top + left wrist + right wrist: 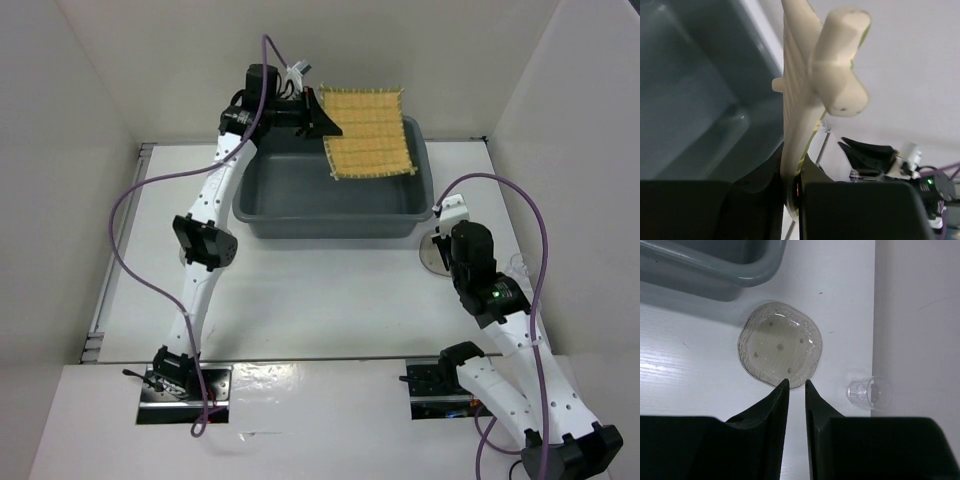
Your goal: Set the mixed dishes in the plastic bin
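Woven placemat (370, 130) held over plastic bin (330, 228); plate and cup on table.
Top view: left gripper (322, 120) clamps the placemat above the bin; white table (330, 300), white walls (80, 80). Left wrist: placemat edge-on between closed jaws. Right wrist: right gripper (796, 384) narrowly parted, empty, tips above glassy plate (780, 347); clear cup (869, 392) upright by the side wall (920, 315).

**Inspector:** Left arm (205, 215)?
**Technician:** Reaching far forward, elbow bent about halfway along. The left gripper (318, 115) points to the right, clamped on the edge of the placemat (370, 130).
**Inspector:** Right arm (500, 300)?
**Technician:** Drawn in nearer its base, wrist aimed at a slant. The right gripper (796, 384) is well above the table, jaws parted by a narrow gap, nothing between them.
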`<move>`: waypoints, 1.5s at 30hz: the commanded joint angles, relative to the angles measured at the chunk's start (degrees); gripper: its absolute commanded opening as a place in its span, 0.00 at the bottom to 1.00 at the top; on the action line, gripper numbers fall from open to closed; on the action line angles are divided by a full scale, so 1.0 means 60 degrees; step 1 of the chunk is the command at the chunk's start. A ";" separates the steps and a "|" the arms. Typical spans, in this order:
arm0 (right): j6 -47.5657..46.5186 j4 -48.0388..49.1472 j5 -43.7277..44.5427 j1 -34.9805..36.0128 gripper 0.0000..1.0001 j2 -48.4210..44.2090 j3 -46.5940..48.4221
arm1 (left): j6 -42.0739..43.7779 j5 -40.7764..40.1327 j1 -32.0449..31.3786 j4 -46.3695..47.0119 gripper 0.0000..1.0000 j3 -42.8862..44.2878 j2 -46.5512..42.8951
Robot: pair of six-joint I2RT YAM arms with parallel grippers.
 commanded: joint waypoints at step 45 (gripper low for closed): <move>0.0338 0.0816 0.0816 -0.0042 0.30 0.0437 -0.0374 | 0.0632 -0.3429 0.0655 -0.3068 1.00 0.2130 0.3052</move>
